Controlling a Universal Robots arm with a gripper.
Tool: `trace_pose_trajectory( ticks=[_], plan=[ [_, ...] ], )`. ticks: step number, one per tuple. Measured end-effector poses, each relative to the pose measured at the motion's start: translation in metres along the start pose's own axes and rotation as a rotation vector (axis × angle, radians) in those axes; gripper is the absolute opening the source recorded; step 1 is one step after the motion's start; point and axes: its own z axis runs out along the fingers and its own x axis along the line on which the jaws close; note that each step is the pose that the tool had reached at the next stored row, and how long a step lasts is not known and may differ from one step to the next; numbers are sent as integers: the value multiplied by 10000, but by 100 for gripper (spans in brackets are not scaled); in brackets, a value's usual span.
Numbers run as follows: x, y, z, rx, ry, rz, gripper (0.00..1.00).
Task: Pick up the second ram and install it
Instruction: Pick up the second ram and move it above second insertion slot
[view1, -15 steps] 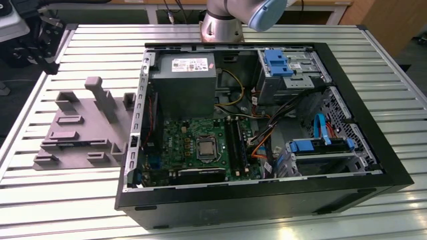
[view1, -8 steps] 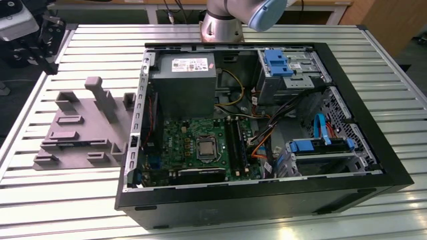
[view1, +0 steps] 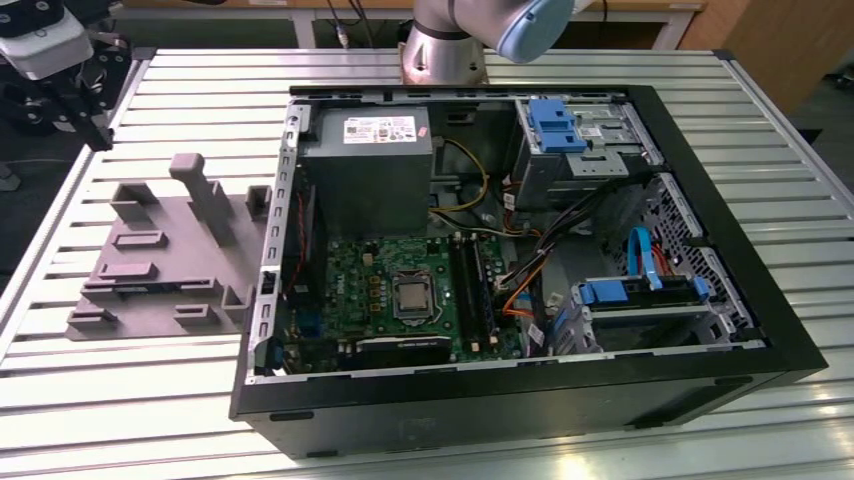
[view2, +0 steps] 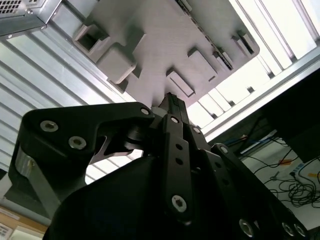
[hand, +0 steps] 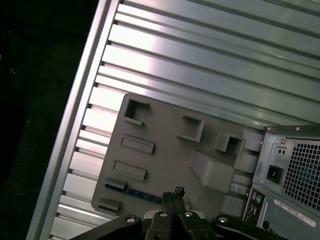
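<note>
Hovering above the grey holder block (hand: 165, 145), the claw (hand: 173, 193) is pinched shut, holding nothing. The second ram (hand: 132, 192) sits in a holder slot just below the tips, long axis running off sideways from them.

Slatted metal table (view1: 187, 85), grey holder block (view1: 167, 255), computer case (view1: 507, 410)

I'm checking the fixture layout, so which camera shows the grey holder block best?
The exterior view: the grey holder block lies almost whole on the table beside the case. Both wrist views show part of it past the hand.
</note>
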Motion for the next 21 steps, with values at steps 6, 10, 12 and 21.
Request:
trace_pose_trajectory(
  ticks=[6,10,12,21],
  plan=[
    [0,0,-1,3,18,-35,11],
    [0,-1,1,63,59,-595,11],
    [0,0,2,61,76,-953,11],
    [0,-1,8,49,146,-2574,11]
  ],
)
